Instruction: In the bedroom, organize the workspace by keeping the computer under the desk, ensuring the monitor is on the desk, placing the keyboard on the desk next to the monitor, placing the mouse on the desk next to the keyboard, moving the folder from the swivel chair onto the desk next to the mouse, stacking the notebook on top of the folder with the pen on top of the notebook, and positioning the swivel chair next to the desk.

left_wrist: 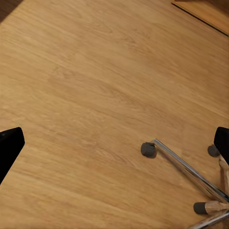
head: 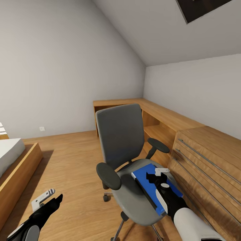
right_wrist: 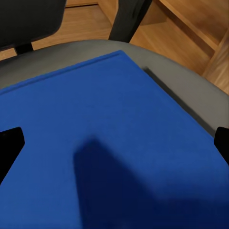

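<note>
Hovering wide-jawed over the folder point(head: 147, 179) on the swivel chair point(head: 129, 157) — the right gripper point(head: 160, 177); left gripper point(head: 48, 197) likewise spread.

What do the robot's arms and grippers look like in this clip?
Both arms have white rounded shells with black wrist sections. The left gripper and the right gripper carry black bodies with black fingers and light grey brackets. In the wrist views their fingertips appear as plain black blocks. No cables or markings are visible.

Blue folder point(right_wrist: 119, 143) flat on grey chair seat point(right_wrist: 191, 90); end effector point(right_wrist: 114, 143) fingertips spread above.

Grey sloped walls point(head: 60, 60), skylight point(head: 201, 8), wood floor point(head: 73, 167), oak shelving point(head: 160, 117).
</note>
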### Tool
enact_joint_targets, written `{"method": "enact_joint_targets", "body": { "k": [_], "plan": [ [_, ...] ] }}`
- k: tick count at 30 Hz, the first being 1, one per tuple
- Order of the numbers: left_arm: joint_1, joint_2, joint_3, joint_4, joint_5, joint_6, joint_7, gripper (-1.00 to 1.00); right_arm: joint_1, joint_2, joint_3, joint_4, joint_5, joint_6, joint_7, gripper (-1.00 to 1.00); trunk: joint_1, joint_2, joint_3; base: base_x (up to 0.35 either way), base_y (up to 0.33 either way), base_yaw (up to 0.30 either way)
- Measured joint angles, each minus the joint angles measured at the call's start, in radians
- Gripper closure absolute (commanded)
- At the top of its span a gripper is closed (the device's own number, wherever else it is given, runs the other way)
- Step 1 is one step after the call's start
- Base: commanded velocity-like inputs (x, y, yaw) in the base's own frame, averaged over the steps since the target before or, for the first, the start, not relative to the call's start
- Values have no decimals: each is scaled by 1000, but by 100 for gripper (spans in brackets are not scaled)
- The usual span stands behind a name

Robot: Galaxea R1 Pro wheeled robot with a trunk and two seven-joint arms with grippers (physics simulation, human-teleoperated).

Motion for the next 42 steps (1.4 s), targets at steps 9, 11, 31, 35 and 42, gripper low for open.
{"method": "enact_joint_targets", "body": {
  "k": [9,11,31,35,42],
  "plan": [
    [0,0,0,0,0,3,0,-100,0,0,0,0,0,0,0,-100,8,-14,-6,0,0,0],
    [0,0,0,0,0,4,0,-100,0,0,0,0,0,0,0,-100,15,-28,-12,0,0,0],
    [0,1,2,0,0,5,-1,-100,1,0,1,0,0,0,0,-100,35,-63,-28,0,0,0],
    [0,1,2,0,0,4,-1,-100,0,0,1,0,0,0,0,-100,35,-63,-28,0,0,0],
    [0,1,3,0,0,2,-2,-100,0,0,1,0,0,0,0,-100,35,-63,-28,0,0,0]
  ]
}}
